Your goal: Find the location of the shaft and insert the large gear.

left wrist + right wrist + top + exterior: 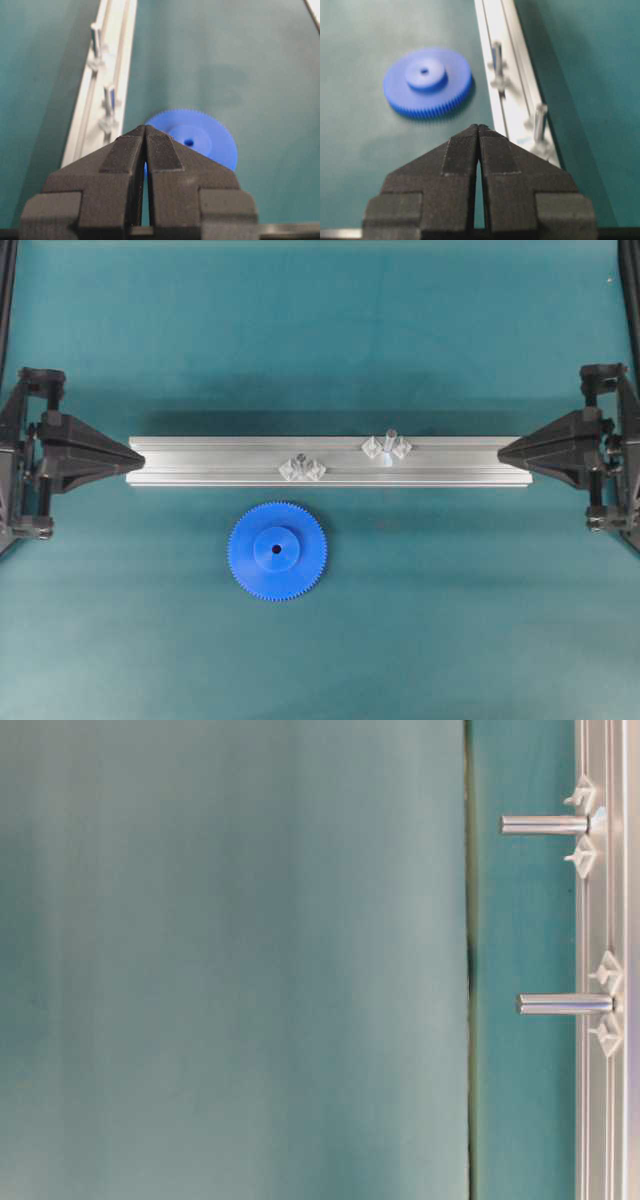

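Note:
The large gear (277, 551) is a bright blue toothed disc with a raised hub, lying flat on the teal table in front of the aluminium rail (200, 460). The shaft (389, 441), a thin silvery upright pin between two clear mounts, stands right of the rail's middle. My left gripper (140, 455) sits shut and empty at the rail's left end. At the right end my right gripper (500, 452) is also shut and empty. The left wrist view has the gear (205, 137) beyond the gripper (145, 127) and the shaft (95, 35) far off. The right wrist view shows the shaft (540, 122) close by and the gear (427, 80) to the left of the gripper (478, 126).
A second silvery pin (300, 464) with similar clear mounts stands on the rail left of the shaft, just behind the gear. In the table-level view two pins (545, 824) (565, 1004) jut from the rail (600, 1120); a blurred teal surface fills most of that view.

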Controlling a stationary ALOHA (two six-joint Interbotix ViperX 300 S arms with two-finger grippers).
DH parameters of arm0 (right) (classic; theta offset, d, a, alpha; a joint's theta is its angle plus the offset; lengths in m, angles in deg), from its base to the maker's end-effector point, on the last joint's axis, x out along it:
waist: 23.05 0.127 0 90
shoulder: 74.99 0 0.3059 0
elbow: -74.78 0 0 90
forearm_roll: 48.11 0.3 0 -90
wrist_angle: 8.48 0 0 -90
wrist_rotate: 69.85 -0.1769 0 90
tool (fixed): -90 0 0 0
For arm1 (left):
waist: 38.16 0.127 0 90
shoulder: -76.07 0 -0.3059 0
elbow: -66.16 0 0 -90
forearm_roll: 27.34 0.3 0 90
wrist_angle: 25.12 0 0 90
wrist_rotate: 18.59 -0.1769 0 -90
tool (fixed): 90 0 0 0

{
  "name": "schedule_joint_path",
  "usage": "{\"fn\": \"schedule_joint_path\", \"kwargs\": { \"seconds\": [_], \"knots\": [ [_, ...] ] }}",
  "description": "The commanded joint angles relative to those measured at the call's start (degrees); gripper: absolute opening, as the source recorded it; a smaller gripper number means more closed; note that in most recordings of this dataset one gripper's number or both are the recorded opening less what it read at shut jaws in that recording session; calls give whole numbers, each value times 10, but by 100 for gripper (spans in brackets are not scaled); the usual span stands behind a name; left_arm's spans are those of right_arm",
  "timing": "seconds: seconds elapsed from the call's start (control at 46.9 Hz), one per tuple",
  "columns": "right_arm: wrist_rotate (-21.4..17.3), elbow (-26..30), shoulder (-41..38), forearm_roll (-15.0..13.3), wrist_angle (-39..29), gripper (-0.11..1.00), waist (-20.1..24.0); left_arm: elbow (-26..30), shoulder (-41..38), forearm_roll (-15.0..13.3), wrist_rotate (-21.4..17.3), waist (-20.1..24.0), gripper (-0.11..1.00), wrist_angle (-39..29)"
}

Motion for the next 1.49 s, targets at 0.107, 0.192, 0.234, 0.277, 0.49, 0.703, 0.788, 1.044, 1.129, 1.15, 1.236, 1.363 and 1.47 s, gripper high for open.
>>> {"fn": "schedule_joint_path", "kwargs": {
  "seconds": [0.107, 0.192, 0.234, 0.277, 0.49, 0.703, 0.788, 1.044, 1.129, 1.15, 1.236, 1.363, 1.47],
  "knots": [
    [-5, 8, -11, 0, -16, 1, -2, 38, -33, 2, 7, -4, -1, -39],
    [-5, 7, -12, 0, -22, 1, -2, 47, -44, 1, 7, -6, -1, -47],
    [-5, 7, -13, 0, -24, 1, -2, 49, -50, 1, 7, -7, -1, -50],
    [-5, 6, -13, 0, -25, 1, -2, 52, -59, 1, 7, -9, -1, -54],
    [-6, 7, -17, 0, -31, 1, -8, 67, -100, 2, 11, -23, -1, -64],
    [-5, 6, -17, 0, -31, 1, -16, 92, -163, 1, 12, -31, -1, -78],
    [-5, 6, -17, 0, -31, 1, -16, 104, -186, 2, 12, -33, -1, -84],
    [-5, 3, -17, 0, -31, 1, -16, 137, -254, 1, 12, -41, -1, -92],
    [-5, 2, -17, 0, -31, 1, -16, 149, -277, 1, 13, -46, -1, -92],
    [-5, 3, -17, 0, -32, 1, -16, 154, -286, 1, 13, -47, -1, -93],
    [-5, 1, -17, 0, -31, 1, -16, 164, -306, 1, 13, -50, -1, -93],
    [-5, -1, -18, 0, -33, 1, -17, 185, -336, 2, 17, -54, -1, -93],
    [-5, -3, -18, 0, -35, 1, -18, 203, -362, 1, 24, -55, -1, -99]
  ]
}}
